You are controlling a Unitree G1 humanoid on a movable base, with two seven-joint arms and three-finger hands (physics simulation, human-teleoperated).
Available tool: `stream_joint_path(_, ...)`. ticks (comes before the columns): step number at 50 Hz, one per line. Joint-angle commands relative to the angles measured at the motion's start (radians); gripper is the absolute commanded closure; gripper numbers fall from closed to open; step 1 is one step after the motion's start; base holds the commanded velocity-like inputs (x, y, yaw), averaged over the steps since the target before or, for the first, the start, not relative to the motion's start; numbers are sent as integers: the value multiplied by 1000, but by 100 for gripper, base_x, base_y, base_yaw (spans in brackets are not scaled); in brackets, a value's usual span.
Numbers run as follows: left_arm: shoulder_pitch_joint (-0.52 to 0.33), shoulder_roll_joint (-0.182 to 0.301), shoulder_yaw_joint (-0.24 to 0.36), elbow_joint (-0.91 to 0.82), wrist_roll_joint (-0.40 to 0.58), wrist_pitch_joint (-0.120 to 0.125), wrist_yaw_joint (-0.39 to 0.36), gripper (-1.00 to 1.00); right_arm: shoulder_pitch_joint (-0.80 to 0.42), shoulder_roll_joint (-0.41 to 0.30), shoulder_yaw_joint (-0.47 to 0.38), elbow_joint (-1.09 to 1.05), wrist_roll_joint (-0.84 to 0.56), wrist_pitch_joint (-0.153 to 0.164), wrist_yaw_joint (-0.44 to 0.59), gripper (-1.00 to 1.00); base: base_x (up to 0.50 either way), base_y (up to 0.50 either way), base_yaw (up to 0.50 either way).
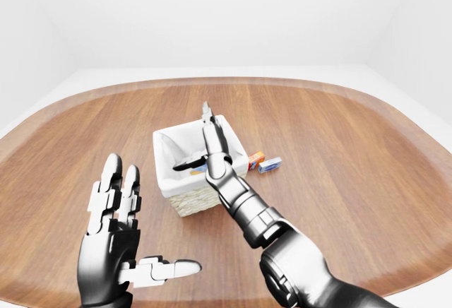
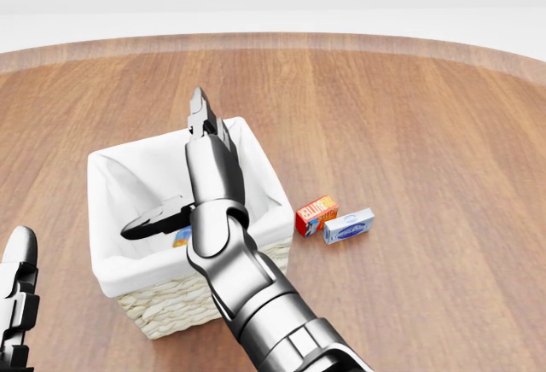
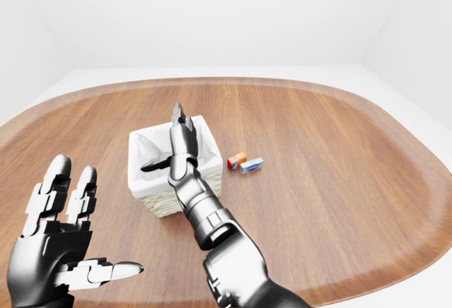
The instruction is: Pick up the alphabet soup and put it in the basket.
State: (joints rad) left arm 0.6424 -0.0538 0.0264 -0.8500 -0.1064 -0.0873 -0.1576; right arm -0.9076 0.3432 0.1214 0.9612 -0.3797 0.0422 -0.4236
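Right arm (image 2: 235, 278): glossy gunmetal-grey cylindrical segments, darker ringed joints, black seams. Right hand (image 2: 198, 171): slim, dark metallic, three jointed fingers. Left hand (image 1: 120, 241): silver-grey blocky finger links, black palm, pale rounded fingertips.
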Motion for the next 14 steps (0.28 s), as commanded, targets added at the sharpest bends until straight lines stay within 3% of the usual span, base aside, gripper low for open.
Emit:
stream_joint_path(1,-1,0,-2,1,1,0,1,-100,6,2,1,-7,-8,0,2,-100,0,0,0)
stream_joint_path(14,0,4,-3,2,-1,0,3,-100,3,3,1,-1,-8,-2,-1,-100,0,0,0)
